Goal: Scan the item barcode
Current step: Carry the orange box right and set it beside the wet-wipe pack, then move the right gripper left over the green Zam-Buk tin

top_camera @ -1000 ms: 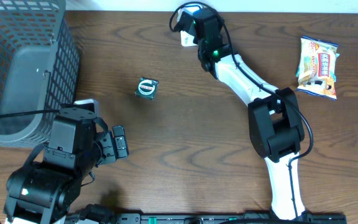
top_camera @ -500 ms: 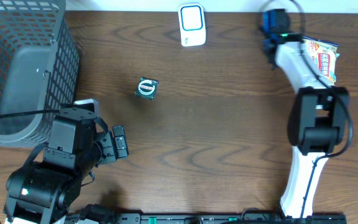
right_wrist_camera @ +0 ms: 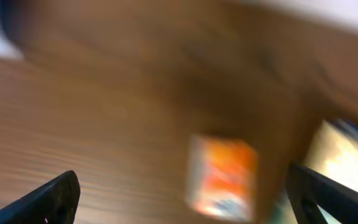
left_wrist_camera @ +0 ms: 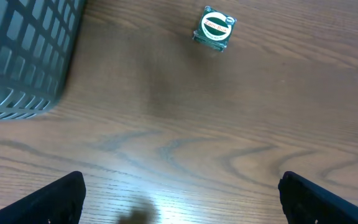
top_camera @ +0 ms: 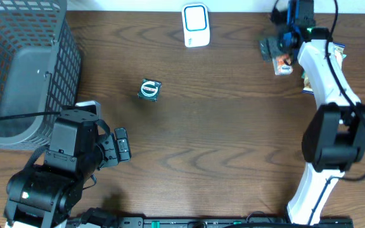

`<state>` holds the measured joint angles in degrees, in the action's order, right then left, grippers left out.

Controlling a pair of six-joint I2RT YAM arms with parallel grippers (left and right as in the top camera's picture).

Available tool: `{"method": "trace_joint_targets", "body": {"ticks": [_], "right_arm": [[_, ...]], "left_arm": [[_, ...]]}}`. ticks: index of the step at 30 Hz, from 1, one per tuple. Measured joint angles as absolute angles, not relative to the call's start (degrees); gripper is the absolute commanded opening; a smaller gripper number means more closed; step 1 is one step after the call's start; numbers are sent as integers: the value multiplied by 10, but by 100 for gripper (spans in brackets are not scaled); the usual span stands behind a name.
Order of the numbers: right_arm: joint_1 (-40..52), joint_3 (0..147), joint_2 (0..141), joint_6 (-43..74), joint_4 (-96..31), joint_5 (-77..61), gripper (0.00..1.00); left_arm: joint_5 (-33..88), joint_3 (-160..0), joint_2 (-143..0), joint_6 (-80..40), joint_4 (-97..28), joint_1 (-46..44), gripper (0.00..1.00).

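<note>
A small orange and white pack (top_camera: 284, 66) lies on the table at the back right, just left of a yellow snack bag (top_camera: 339, 58). My right gripper (top_camera: 275, 47) hovers over the pack, open, with nothing held. The right wrist view is blurred; there the pack (right_wrist_camera: 222, 177) lies below, between the spread fingers of the gripper (right_wrist_camera: 182, 182). The white scanner (top_camera: 196, 25) stands at the back middle. A small green-labelled item (top_camera: 149, 89) sits left of centre and shows again as the item (left_wrist_camera: 215, 28) in the left wrist view. My left gripper (top_camera: 122, 145) is open over bare wood at the front left.
A grey plastic basket (top_camera: 18, 69) fills the back left corner, and its corner (left_wrist_camera: 17, 62) shows in the left wrist view. The snack bag (right_wrist_camera: 350, 158) lies right of the pack, partly under the right arm. The table's back edge runs just behind the scanner.
My right arm has swung from the scanner to the back right. Its jaws have opened, and the orange pack now lies on the table. The left arm has not moved.
</note>
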<state>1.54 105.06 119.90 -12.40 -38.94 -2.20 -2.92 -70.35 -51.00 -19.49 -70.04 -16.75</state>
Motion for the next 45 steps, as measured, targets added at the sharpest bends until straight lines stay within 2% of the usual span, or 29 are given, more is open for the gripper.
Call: {"method": "trace_joint_targets", "body": {"ticks": [5,8,9,10,11,13,20,30,33,35,38,45], "right_arm": [[71,1053,1160,-30,-338,-185,99],[123,1053,1169,15,-337,-233,88],[138,1053,1175,23,-334,-240,88],[151,1053,1181,29,-328,-244,89],[167,1053,1190,34,-318,-248,99],[209,1053,1217,60,-298,-255,99],[322,1053,1299,182,-247,-191,92],[439,1053,1328,286,-253,29,91],[452,1053,1337,301,-252,63,89],[459,1053,1349,310,-256,87,84],[461,1053,1360,323,-272,104,65],[459,1055,1360,329,-359,153,69]], "left_arm": [[-29,-703,-510,-195,-700,-168,98],[-29,-703,-510,-195,-700,-168,98],[-29,-703,-510,-195,-701,-168,97],[-29,-703,-510,-195,-700,-168,98],[-29,-703,-510,-195,-700,-168,98],[-29,-703,-510,-195,-700,-168,98],[-29,-703,-510,-195,-700,-168,97],[-29,-703,-510,-195,-700,-168,97],[-29,-703,-510,-195,-700,-168,98],[-29,-703,-510,-195,-700,-168,98],[-29,-703,-510,-195,-700,-168,97],[-29,-703,-510,-195,-700,-168,97]]}}
